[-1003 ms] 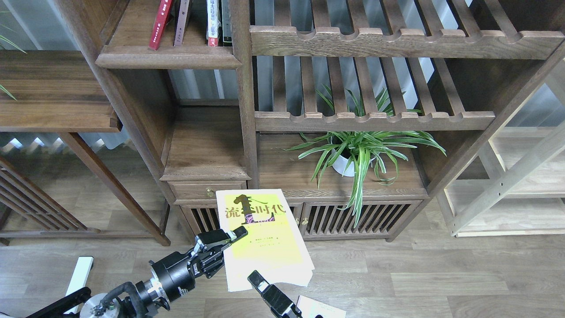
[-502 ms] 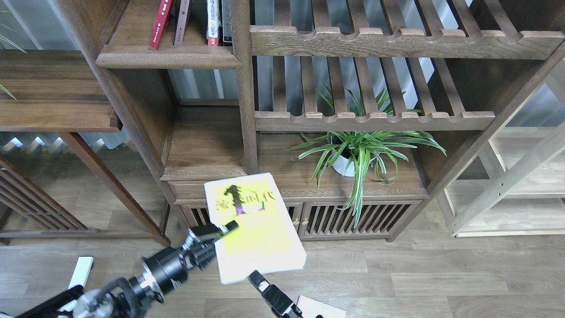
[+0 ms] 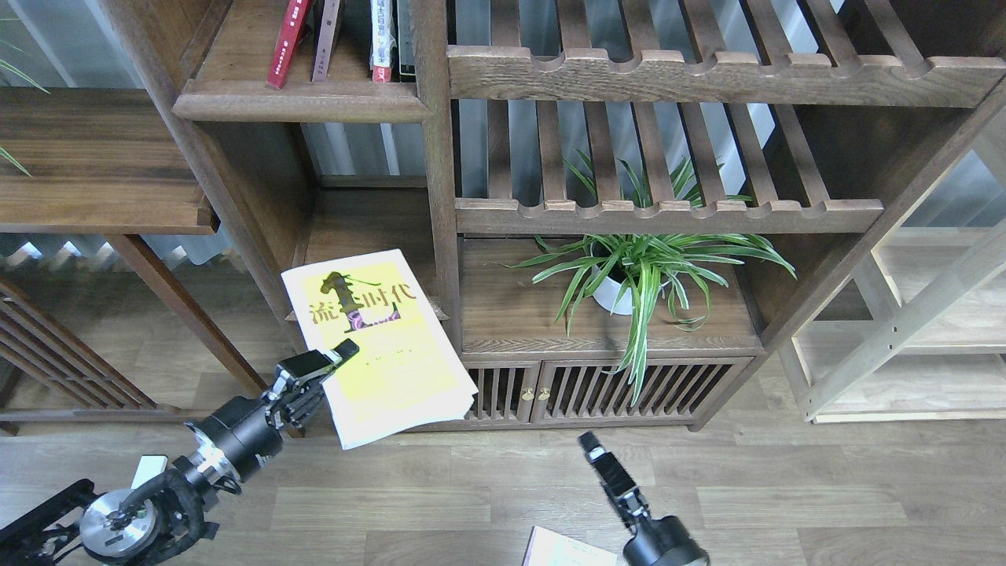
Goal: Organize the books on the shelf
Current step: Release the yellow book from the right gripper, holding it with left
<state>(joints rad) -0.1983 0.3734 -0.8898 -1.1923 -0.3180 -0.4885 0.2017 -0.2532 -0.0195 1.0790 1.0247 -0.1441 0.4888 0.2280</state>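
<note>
Before the shelf (image 3: 369,228), left end effector (image 3: 328,363) has carried yellow-green book (image 3: 377,346) leftward.

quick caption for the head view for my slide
Left tool holds the yellow book in front of the dark wooden shelf; right tool hangs empty nearby.

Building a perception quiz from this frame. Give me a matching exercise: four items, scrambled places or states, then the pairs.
Things:
1. yellow-green book
2. potted plant
3. red book
4. right gripper

Places or states:
A. leaning on the upper shelf
B. held by the left gripper
C. on the cabinet top under the slatted rack
D. over the floor, holding nothing

Pairs: 1-B, 2-C, 3-A, 4-D
</note>
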